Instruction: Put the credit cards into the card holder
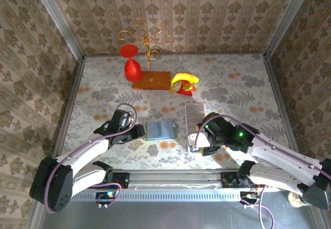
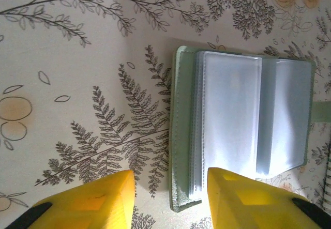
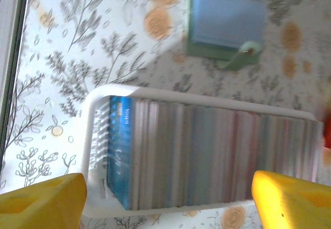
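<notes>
The credit cards (image 3: pixel 120 151) stand on edge in a packed row, the bright blue one at the end of the row. In the right wrist view that end lies just ahead of the gap between the right gripper (image 3: pixel 165 208)'s two yellow fingers (image 3: pixel 41 203). They fill a long white tray (image 3: pixel 207 107), which runs crosswise in front of those fingers. The fingers are spread wide, one off the tray's blue-card end, the other within the tray's span, and grip nothing. Beyond the tray, farther from these fingertips, lies the card holder (image 3: pixel 227 22), sage green and open, its little tab pointing back toward the tray. In the left wrist view the card holder (image 2: pixel 243 125) lies flat with its clear sleeves up. Its green cover edge runs into the gap between the left gripper (image 2: pixel 170 203)'s yellow fingers (image 2: pixel 88 203), which are parted and empty. One finger is over bare cloth and the other over the holder's near corner; whether it touches I cannot tell. From above, the card holder (image 1: pixel 160 130) sits between the left gripper (image 1: pixel 138 132) and the tray (image 1: pixel 186 120), with the right gripper (image 1: pixel 199 145) at the tray's near end. Well past both sets of fingertips are a red goblet (image 1: pixel 132 63), a gold wire stand (image 1: pixel 147 37) and a banana (image 1: pixel 184 78) on the floral tablecloth (image 1: pixel 232 84).
</notes>
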Action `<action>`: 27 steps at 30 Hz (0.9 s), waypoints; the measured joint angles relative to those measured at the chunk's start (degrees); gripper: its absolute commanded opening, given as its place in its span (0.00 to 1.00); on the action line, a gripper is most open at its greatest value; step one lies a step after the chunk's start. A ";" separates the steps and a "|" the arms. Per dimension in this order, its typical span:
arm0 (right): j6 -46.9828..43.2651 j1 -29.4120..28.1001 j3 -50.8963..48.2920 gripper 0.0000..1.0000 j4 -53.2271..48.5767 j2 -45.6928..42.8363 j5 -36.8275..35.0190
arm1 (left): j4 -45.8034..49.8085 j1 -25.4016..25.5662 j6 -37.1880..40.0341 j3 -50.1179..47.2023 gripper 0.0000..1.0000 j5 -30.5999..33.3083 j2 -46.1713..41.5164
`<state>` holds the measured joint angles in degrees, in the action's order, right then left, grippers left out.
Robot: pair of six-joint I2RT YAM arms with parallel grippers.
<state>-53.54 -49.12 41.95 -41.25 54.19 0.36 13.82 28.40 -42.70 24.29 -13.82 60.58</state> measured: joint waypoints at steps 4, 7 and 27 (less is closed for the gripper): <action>-3.15 -1.05 -3.50 0.83 3.63 3.08 -1.31 | -0.52 0.00 -0.24 0.00 0.44 -0.57 0.00; -4.57 -1.05 -5.38 0.81 7.17 5.44 -2.47 | -0.57 0.00 -0.59 0.00 0.44 -1.05 0.00; -7.45 -1.95 -5.75 0.73 14.16 12.52 -4.70 | -0.55 0.07 -1.53 -0.31 0.43 -1.62 -1.20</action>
<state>-60.99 -51.07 36.21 -27.09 66.72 -4.34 13.28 28.47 -44.23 23.99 -15.44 59.37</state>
